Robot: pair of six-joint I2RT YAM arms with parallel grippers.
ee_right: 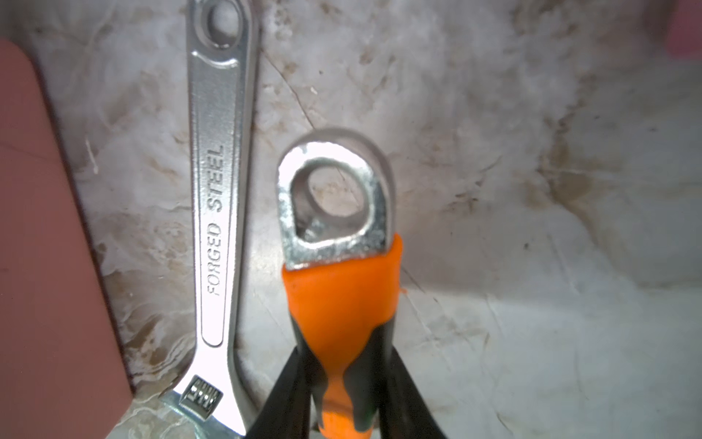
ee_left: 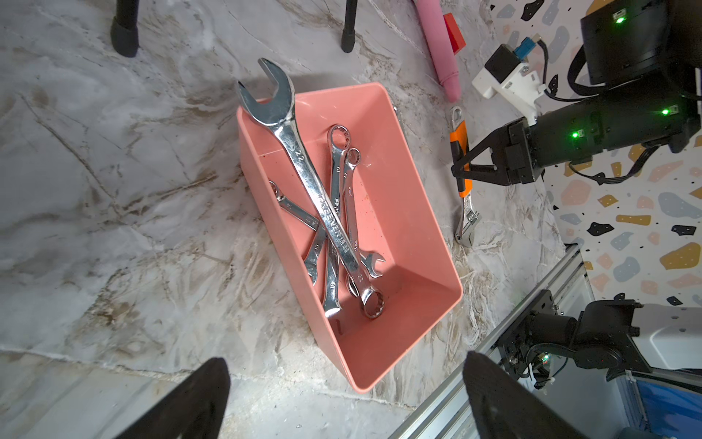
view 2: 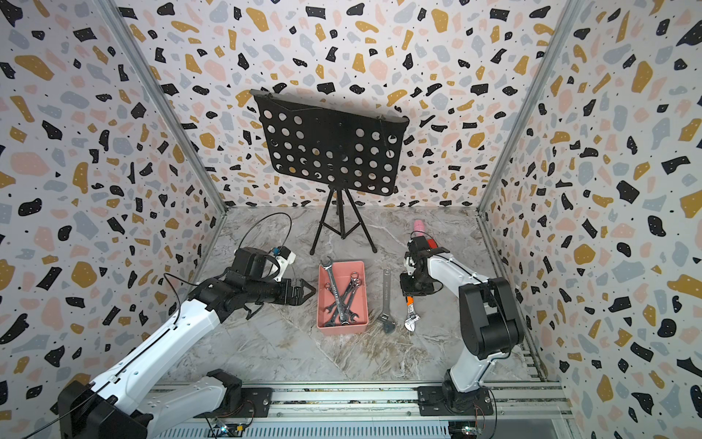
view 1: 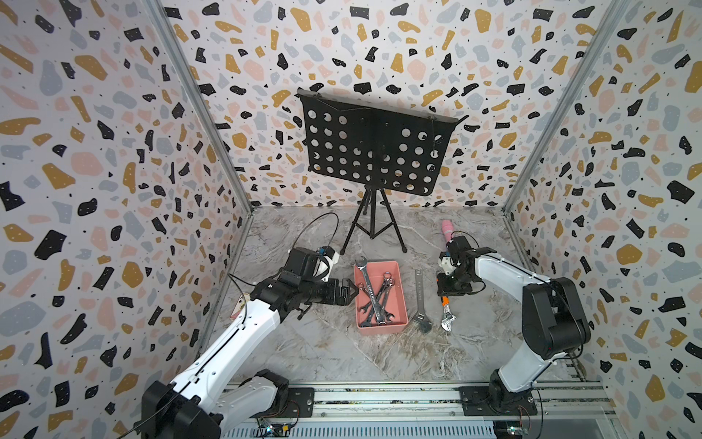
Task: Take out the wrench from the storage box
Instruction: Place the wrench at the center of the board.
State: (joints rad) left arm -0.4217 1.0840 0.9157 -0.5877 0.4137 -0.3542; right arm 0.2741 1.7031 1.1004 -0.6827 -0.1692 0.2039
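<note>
left fingers (ee_left: 197, 399) gape beside the pink storage box (view 1: 399, 304), likely ready to reach in. centre frame, four, maybe five wrenches (view 1: 374, 298) lie crossed inside, the biggest leaning over the rim. further right, one steel adjustable wrench (view 1: 419, 292) lies on the table (view 1: 323, 353). right fingers (ee_right: 285, 395) clamp an orange-handled wrench (ee_right: 342, 300), probably laying it alongside.

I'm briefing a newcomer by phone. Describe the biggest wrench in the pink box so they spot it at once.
On the marble tabletop, before the black perforated music stand, sits a salmon-pink plastic storage box. Inside, smaller chrome wrenches lie crossed, the long chrome combination wrench on top. Only its open-ended head pokes out over the box's far rim.
</note>
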